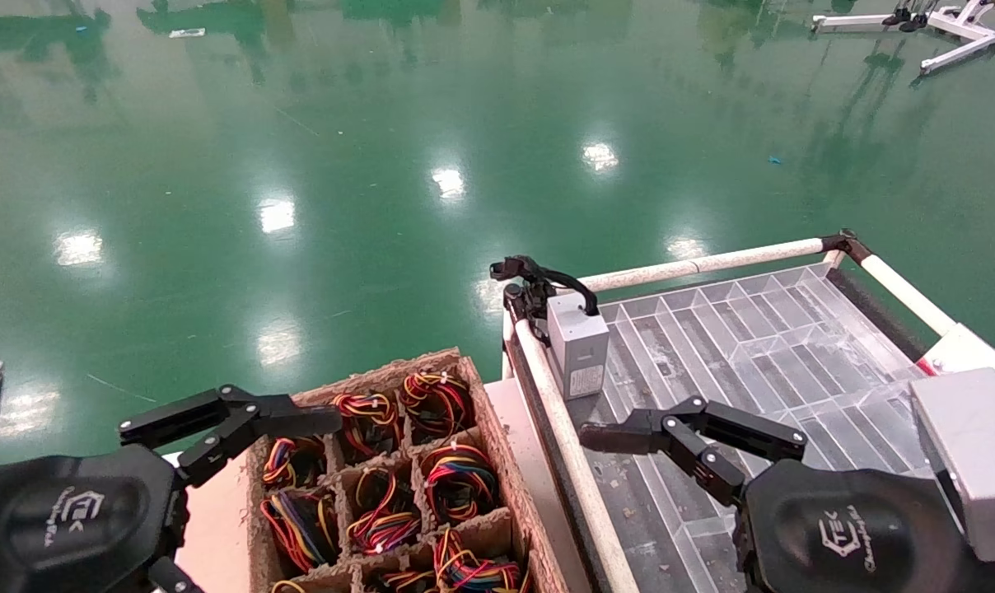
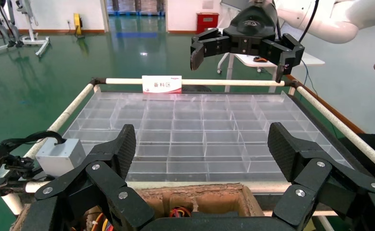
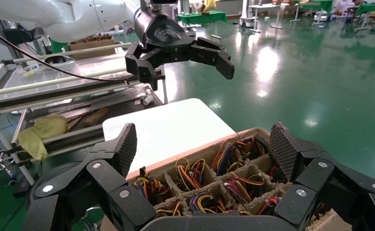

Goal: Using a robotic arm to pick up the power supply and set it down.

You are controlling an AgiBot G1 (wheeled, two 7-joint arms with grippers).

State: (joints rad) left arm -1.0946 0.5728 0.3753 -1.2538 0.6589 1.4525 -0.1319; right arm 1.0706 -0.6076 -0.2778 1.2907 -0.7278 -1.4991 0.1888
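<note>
The power supply [image 1: 577, 346] is a small silver-grey box with a printed label. It stands upright at the far-left corner of the clear divided tray [image 1: 761, 329], against the white rail, with its black cable bundle [image 1: 530, 284] draped over the rail. The left wrist view also shows the power supply [image 2: 60, 156]. My left gripper [image 2: 202, 149] hangs open and holds nothing, over the cardboard box, with one finger [image 1: 300, 418] showing. My right gripper [image 3: 205, 144] is open and holds nothing above the tray, its finger [image 1: 621, 435] just short of the power supply.
A cardboard box [image 1: 497, 461] with compartments full of multicoloured wire coils [image 1: 456, 482] sits left of the tray. White rails [image 1: 572, 461] frame the tray. A labelled card [image 2: 161, 84] stands on the right rail. Green floor lies beyond, and a white tabletop [image 3: 161, 130] beside the box.
</note>
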